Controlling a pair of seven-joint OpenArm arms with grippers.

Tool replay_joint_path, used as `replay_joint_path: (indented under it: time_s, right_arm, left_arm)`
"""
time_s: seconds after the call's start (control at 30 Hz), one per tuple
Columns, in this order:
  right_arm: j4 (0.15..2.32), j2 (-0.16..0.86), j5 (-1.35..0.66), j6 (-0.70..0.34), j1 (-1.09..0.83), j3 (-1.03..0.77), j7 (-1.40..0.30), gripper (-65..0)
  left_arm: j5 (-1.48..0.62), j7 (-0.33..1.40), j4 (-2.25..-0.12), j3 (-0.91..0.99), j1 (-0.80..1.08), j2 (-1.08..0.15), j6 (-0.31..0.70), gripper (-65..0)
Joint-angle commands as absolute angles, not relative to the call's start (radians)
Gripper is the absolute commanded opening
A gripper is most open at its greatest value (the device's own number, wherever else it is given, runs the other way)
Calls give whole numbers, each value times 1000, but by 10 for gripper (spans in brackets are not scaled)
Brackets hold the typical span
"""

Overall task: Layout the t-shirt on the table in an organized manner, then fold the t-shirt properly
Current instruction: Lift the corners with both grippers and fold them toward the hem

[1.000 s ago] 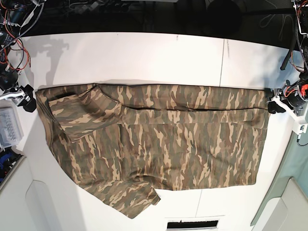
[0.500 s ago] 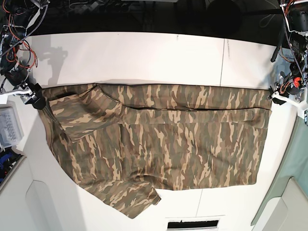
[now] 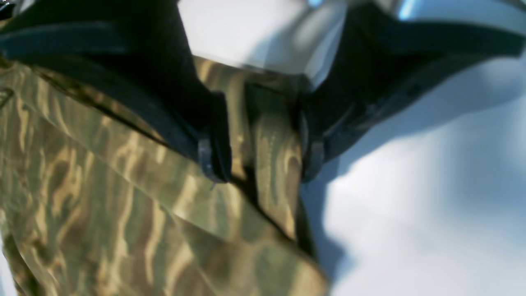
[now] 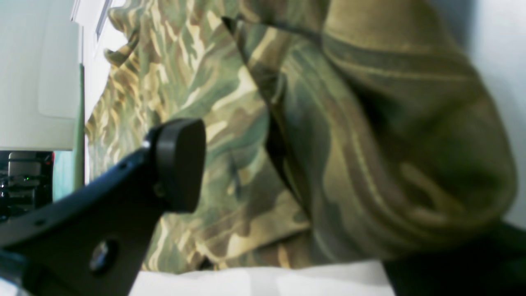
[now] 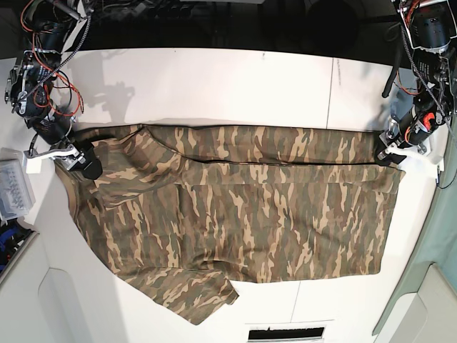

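Our left pincer [image 3: 257, 164] and right pincer [image 5: 89, 163] gape, cloth between the jaws. We judge that closing shallowly could drop the t-shirt [image 5: 235, 214] edge.

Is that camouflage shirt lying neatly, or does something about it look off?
Not quite neat. The t-shirt lies mostly flat on the table, but one sleeve sticks out at a slant along the near edge, and the cloth beside the right gripper is bunched.

Dark strip w/ cables [image 5: 214, 18] along far edge, pale panels [image 5: 61, 300] at near corners, bright overhead light.
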State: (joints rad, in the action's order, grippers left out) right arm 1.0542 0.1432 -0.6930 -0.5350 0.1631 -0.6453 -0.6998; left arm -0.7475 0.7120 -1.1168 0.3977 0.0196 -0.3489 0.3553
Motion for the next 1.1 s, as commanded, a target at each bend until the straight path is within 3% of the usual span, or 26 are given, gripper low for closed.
replay_joint_path:
  time_s: [0.0, 0.07, 0.1, 0.17, 0.23, 0.53, 0.8, 1.07]
  right_arm:
    - [1065, 146, -703, -547, 194, -645, -685, -203]
    - [1065, 140, -699, -547, 203, -645, -685, -228]
    - [1065, 141, -694, -547, 205, -645, -685, -272]
    - [1065, 142, -687, -547, 205, -646, -685, -438]
    - [1065, 150, -688, -547, 205, -646, -688, -650]
    - [1174, 206, -795, -582, 150, -725, -886, -650]
    - [1248, 303, -838, -585, -28, -725, -902, -650]
    - [1248, 358, -877, -588, -175, -726, -898, -650]
  left_arm:
    - [-729, 768, -1115, 388, 22, -354, 353, -363]
    - [-723, 768, -1115, 374, 22, -354, 352, -409]
    - [-714, 768, -1115, 371, 22, -354, 352, -472]
    - [-694, 761, -1115, 370, 22, -355, 352, -630]
    - [-690, 733, -1115, 370, 22, -359, 352, -650]
    - [-684, 738, -1282, 371, 129, -445, 383, -650]
    - [-668, 738, -1486, 371, 337, -469, 382, -650]
    - [-661, 737, -1511, 371, 424, -468, 383, -650]
